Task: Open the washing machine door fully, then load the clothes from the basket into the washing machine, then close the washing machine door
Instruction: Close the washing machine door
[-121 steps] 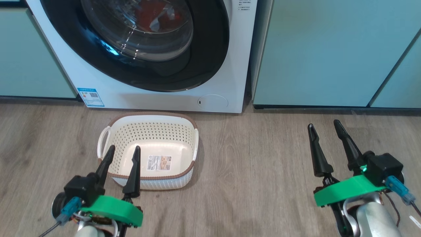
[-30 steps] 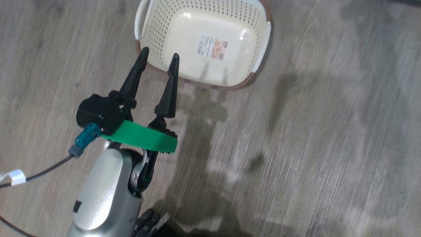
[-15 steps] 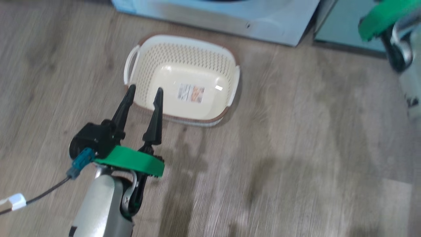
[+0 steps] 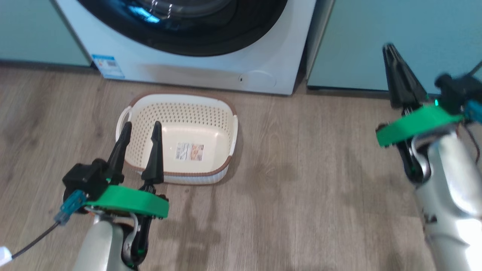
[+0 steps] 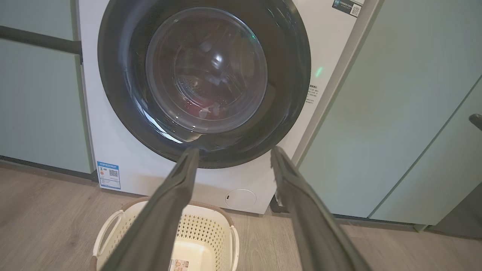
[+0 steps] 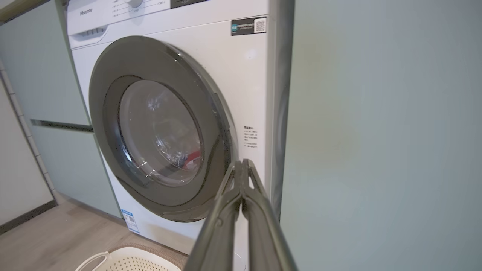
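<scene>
The washing machine (image 4: 188, 71) stands at the top of the head view. The washing machine door (image 5: 205, 81), black-rimmed with a glass centre, lies against its front and looks shut. The clothes (image 5: 196, 109) show red and white through the glass inside the drum, and again in the right wrist view (image 6: 192, 156). On the floor before the machine sits the basket (image 4: 180, 113), holding only its paper label. My left gripper (image 4: 141, 126) is open above the basket's near left rim. My right gripper (image 4: 389, 49) is shut on nothing, raised at the right before the teal cabinet.
Pale teal cabinets (image 4: 376, 37) flank the machine on both sides. Wood-look floor (image 4: 301, 188) spreads between the basket and my right arm. The filter cover (image 4: 258, 79) and blue sticker (image 4: 107, 66) mark the machine's lower front.
The head camera swung down to the floor and back up to the machine's base. My right gripper, open four seconds ago, is now shut and raised. The left gripper stays open by the basket.
</scene>
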